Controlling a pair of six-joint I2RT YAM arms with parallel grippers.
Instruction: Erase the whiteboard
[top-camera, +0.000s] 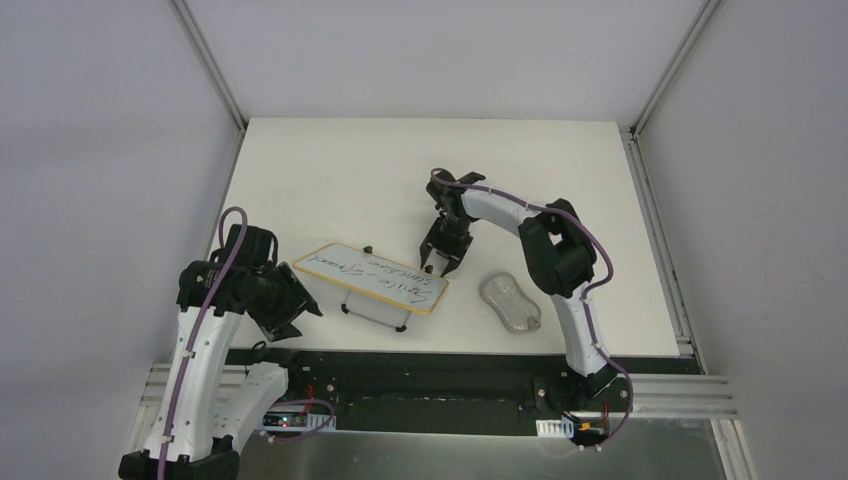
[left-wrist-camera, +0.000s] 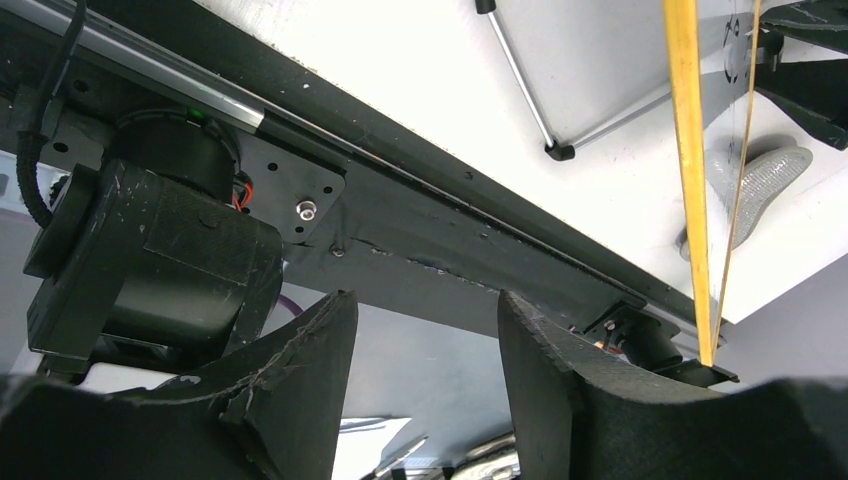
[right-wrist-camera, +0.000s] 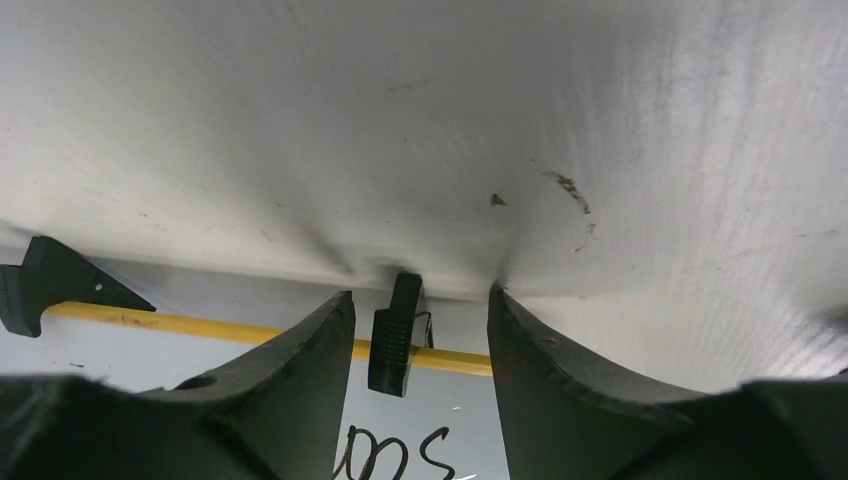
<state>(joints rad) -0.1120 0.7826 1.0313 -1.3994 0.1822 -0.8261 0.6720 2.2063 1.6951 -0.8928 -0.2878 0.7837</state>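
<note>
- Sitting near the front middle of the desk (top-camera: 330, 170), the whiteboard (top-camera: 378, 272) is propped at a tilt on thin legs (left-wrist-camera: 520, 85).
- Its face is white inside a thin tan rim, with black handwriting across it.
- The right pincer (right-wrist-camera: 420, 298) hangs at the board's far right corner, its jaws partly apart on either side of a small black tab (right-wrist-camera: 395, 340), not pinching it.
- The left pincer (left-wrist-camera: 425, 305) sits off the board's left end, partly open and holding nothing.
- A grey pad (top-camera: 510, 303) lies on the desk right of the board, apart from it.
</note>
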